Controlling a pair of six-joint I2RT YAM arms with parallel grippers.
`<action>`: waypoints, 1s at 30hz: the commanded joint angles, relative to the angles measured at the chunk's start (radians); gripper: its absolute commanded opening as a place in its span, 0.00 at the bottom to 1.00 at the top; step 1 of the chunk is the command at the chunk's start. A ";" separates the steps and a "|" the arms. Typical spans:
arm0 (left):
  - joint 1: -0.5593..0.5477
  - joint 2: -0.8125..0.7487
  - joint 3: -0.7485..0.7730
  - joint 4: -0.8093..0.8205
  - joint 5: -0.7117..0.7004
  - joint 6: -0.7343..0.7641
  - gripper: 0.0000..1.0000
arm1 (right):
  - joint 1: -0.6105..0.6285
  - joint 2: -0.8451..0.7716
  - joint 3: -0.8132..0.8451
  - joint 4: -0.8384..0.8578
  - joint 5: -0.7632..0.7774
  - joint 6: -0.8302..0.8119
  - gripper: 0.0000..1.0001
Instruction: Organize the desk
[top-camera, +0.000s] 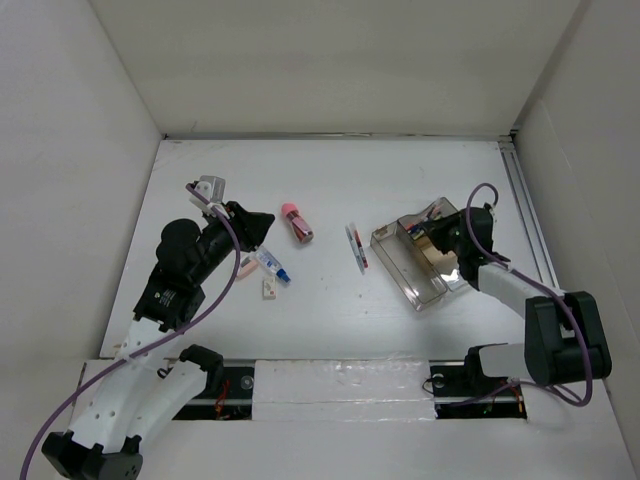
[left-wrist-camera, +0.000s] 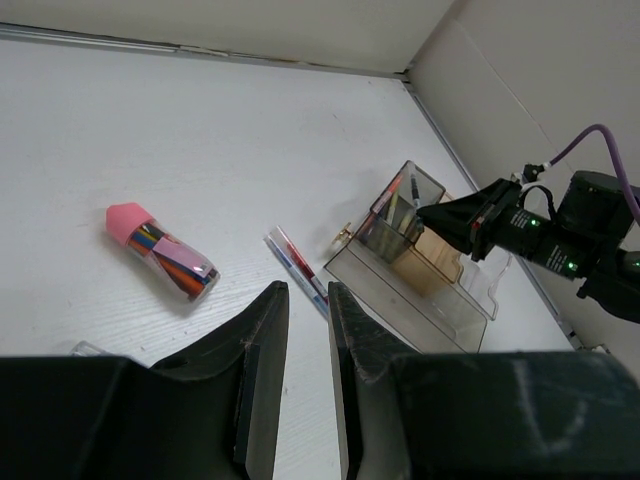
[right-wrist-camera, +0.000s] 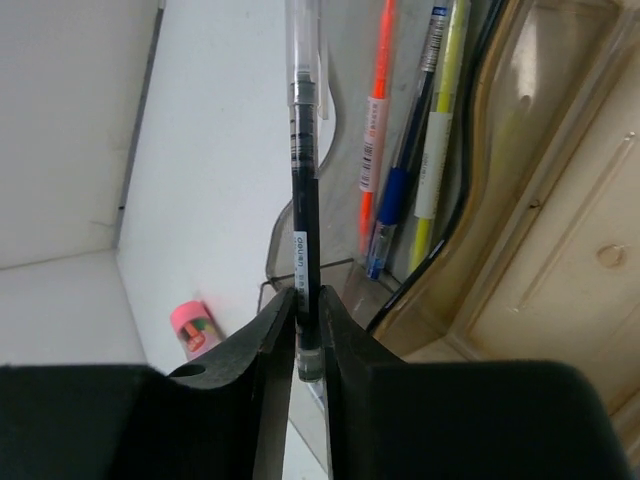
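Observation:
The white desk (top-camera: 330, 180) holds loose stationery. My right gripper (top-camera: 428, 237) is above the clear organizer tray (top-camera: 400, 268) and is shut on a black pen (right-wrist-camera: 303, 180) with a clear barrel, held upright between the jaws (right-wrist-camera: 307, 295). Orange, blue and yellow pens (right-wrist-camera: 400, 160) lie in the tray's compartment. My left gripper (top-camera: 262, 228) hovers over the desk left of centre; its jaws (left-wrist-camera: 302, 290) stand a narrow gap apart and hold nothing. A pink-capped tube (top-camera: 297, 222) and two pens (top-camera: 356, 247) lie between the grippers.
A blue-and-white glue stick (top-camera: 272, 265), a small white eraser (top-camera: 268, 288) and a pale stick (top-camera: 245, 267) lie near the left arm. White walls enclose the desk. A metal rail (top-camera: 530, 220) runs along the right edge. The tray also shows in the left wrist view (left-wrist-camera: 420, 300).

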 joint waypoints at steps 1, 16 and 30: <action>0.005 -0.011 0.034 0.051 0.005 0.002 0.19 | 0.010 -0.023 -0.018 0.053 0.052 0.013 0.22; 0.005 -0.008 0.033 0.051 0.012 0.001 0.18 | 0.318 -0.222 -0.072 0.074 0.187 -0.154 0.00; 0.005 -0.009 0.027 0.059 0.017 0.002 0.19 | 0.607 0.325 0.372 -0.225 0.380 -0.343 0.23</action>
